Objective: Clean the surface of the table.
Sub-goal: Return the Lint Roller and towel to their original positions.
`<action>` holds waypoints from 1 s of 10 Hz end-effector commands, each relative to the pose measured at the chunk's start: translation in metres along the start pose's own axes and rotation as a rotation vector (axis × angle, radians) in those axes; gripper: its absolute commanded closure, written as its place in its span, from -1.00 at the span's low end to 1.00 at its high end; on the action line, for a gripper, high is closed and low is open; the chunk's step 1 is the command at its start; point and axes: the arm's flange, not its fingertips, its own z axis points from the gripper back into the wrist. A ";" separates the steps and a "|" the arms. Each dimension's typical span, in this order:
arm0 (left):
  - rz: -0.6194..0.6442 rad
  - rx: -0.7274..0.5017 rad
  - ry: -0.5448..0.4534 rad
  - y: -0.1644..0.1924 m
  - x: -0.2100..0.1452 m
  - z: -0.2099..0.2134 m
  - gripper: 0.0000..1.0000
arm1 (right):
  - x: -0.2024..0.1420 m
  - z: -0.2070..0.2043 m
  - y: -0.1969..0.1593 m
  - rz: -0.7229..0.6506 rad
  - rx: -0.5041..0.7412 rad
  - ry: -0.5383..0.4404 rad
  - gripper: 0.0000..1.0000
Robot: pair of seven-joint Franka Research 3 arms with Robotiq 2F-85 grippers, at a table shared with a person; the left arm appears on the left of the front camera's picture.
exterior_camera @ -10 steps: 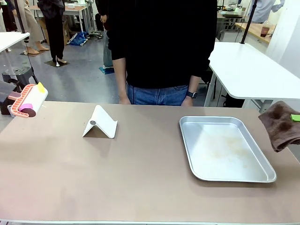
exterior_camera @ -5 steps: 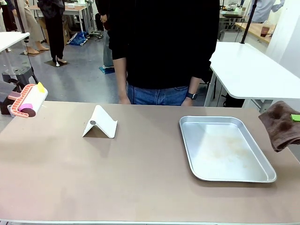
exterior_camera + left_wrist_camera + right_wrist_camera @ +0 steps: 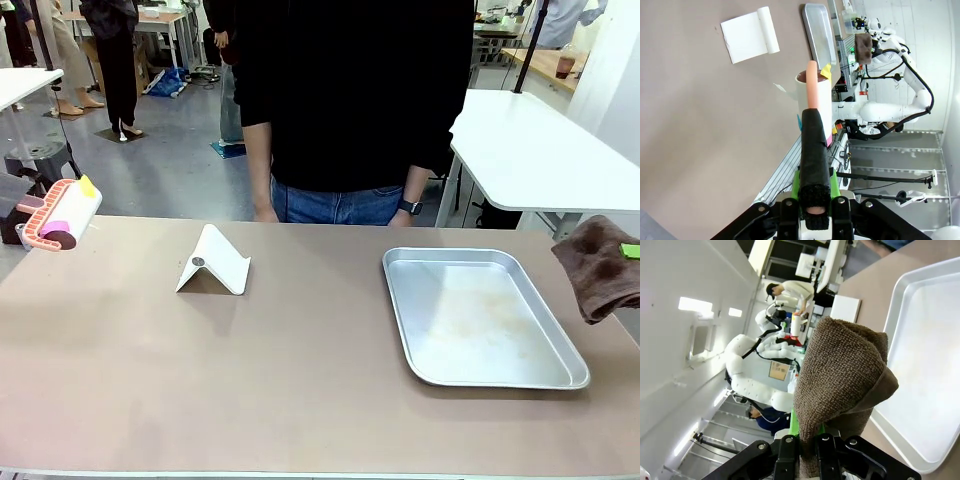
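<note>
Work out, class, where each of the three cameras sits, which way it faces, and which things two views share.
Front view: robot's side, facing across the table toward the person.
Left wrist view: on the left arm, looking along the left gripper, jaws shut on the lint roller.
Right wrist view: on the right arm, looking along the right gripper, jaws shut on the brown cloth.
Shared: all three show the metal tray and the white stand.

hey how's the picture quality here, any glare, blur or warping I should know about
Front view: sharp, evenly lit, soft shadow beside the white stand, dull sheen on the tray. Left wrist view: rolled sideways, background lines bowed, lint roller in focus. Right wrist view: tilted, bright ceiling lights, brown cloth close and crisp.
</note>
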 end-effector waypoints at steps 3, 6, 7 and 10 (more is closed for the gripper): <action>0.075 0.056 0.046 -0.027 0.010 -0.006 0.54 | 0.022 -0.043 0.008 0.020 -0.037 0.024 0.76; 0.154 0.147 0.026 -0.076 0.035 -0.027 0.54 | 0.051 -0.135 0.032 0.022 -0.075 0.145 0.76; 0.166 0.172 0.016 -0.091 0.044 -0.036 0.54 | 0.059 -0.168 0.040 0.014 -0.164 0.174 0.76; 0.112 0.245 -0.031 -0.131 0.077 -0.076 0.54 | 0.075 -0.277 0.053 0.066 -0.330 0.296 0.76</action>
